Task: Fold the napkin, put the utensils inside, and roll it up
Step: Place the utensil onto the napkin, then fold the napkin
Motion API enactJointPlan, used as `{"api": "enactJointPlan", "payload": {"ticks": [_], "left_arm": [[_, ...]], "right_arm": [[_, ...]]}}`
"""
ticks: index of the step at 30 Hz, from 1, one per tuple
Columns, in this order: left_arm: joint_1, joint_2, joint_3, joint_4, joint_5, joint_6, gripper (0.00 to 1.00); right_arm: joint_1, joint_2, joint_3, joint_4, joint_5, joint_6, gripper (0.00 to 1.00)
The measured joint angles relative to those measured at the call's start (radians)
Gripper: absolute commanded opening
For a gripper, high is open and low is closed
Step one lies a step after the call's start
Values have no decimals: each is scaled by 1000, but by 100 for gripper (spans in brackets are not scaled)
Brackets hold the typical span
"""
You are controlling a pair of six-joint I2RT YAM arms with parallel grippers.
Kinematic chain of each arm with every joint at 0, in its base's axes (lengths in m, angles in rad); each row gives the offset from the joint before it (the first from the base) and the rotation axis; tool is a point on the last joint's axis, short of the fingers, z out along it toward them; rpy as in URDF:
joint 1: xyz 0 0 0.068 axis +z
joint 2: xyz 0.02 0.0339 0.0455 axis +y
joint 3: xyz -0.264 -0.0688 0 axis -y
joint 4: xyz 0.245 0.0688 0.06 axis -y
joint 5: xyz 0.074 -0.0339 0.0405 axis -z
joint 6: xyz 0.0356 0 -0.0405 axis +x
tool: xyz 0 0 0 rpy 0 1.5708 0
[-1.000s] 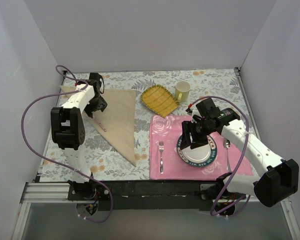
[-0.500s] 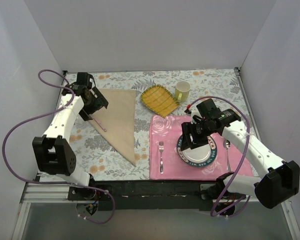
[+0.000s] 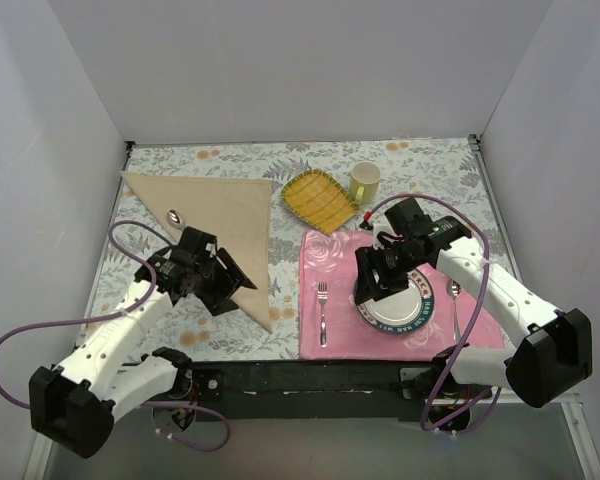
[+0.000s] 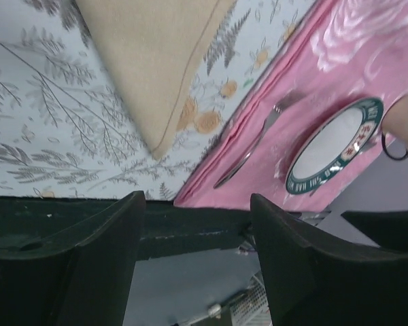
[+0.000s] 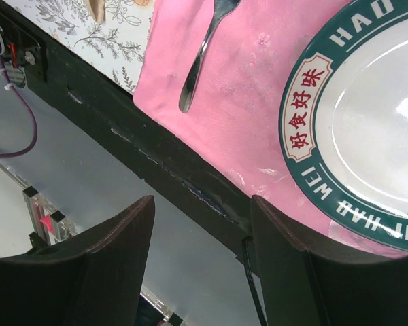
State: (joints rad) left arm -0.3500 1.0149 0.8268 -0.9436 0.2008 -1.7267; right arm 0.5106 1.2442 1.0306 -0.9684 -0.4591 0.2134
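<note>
The beige napkin (image 3: 230, 210) lies folded into a triangle at the far left, with one spoon (image 3: 174, 214) resting on it. My left gripper (image 3: 232, 283) hovers open and empty over the napkin's near part; the napkin's tip (image 4: 156, 81) shows in the left wrist view above that gripper (image 4: 197, 272). A fork (image 3: 322, 305) lies on the pink mat (image 3: 330, 255), left of the plate (image 3: 400, 305); it also shows in both wrist views (image 4: 258, 139) (image 5: 204, 47). A second spoon (image 3: 454, 300) lies right of the plate. My right gripper (image 3: 370, 290) is open and empty over the plate's left rim (image 5: 313, 88).
A yellow checked cloth (image 3: 320, 198) and a pale cup (image 3: 364, 180) sit at the back middle. The table's black front rail (image 3: 310, 375) runs along the near edge. White walls close in the left, right and back.
My left arm has drawn back from the napkin's far left to its near part, leaving the spoon on the cloth. My right gripper has stayed over the plate.
</note>
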Motion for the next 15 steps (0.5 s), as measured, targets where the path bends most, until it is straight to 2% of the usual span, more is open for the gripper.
{"api": "enactJointPlan", "payload": {"ticks": [4,7,8,12,15], "left_arm": [[-159,-68,-90,40,-3,-140,67],[-266,-61,-137,67,-40,-200,63],[-292,-60,-150,82,-58,-212,58],[-327,-98,-230,159,-111,-245,47],[-331,-117,-273,180,-158,-254,51]], "right_arm": [[4,1,0,1,-1,-2,66],[4,1,0,2,0,-3,66],[4,1,0,3,-1,-4,66],[4,-2,0,3,0,-4,66],[4,-11,0,3,0,-4,66]]}}
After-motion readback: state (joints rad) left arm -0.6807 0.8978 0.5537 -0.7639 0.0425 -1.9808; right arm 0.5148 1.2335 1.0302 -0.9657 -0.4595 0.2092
